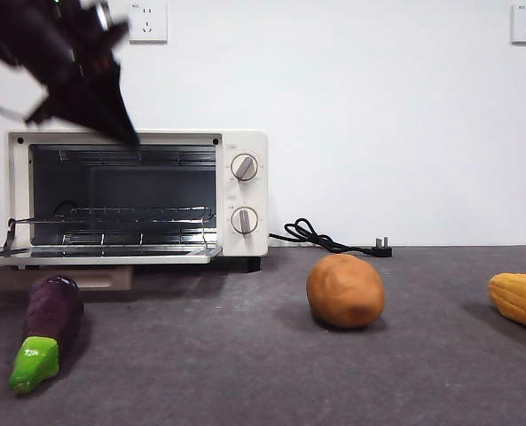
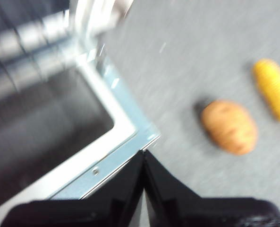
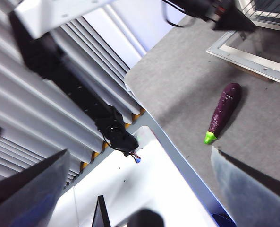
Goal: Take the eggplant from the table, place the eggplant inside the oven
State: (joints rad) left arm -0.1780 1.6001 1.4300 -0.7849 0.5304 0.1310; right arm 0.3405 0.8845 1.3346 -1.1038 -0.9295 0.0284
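Left gripper (image 1: 112,115): black two-jaw claw, high at the left above the oven's open mouth; in its wrist view the jaws are pressed together to a point, holding nothing, over the corner of the lowered door.
Eggplant (image 1: 48,324): elongated, glossy, dark purple toy with a bright green stem cap, lying flat on the table just in front of the oven door, cap end towards the camera; nothing touches it.
Handling, as judged: probably light and rigid; the shiny skin looks slippery, and the rounded body may roll. Best hold looks to be across the thick purple middle, jaws square to its length, not on the tapering green cap.
Table (image 1: 245,373): flat, dark grey, matte, slightly speckled top.
Oven (image 1: 245,142): small cream-white toaster oven, glass door dropped flat, wire rack bare, two round knobs at its right.
Cord (image 1: 320,238): black, coiled behind, plug lying loose.
Potato (image 1: 345,290): round, brown, mid-table, well apart from the eggplant.
Corn cob (image 1: 520,300): yellow, at the far right edge.
Right gripper (image 3: 140,189): waiting well off to the side, jaws spread wide and empty.
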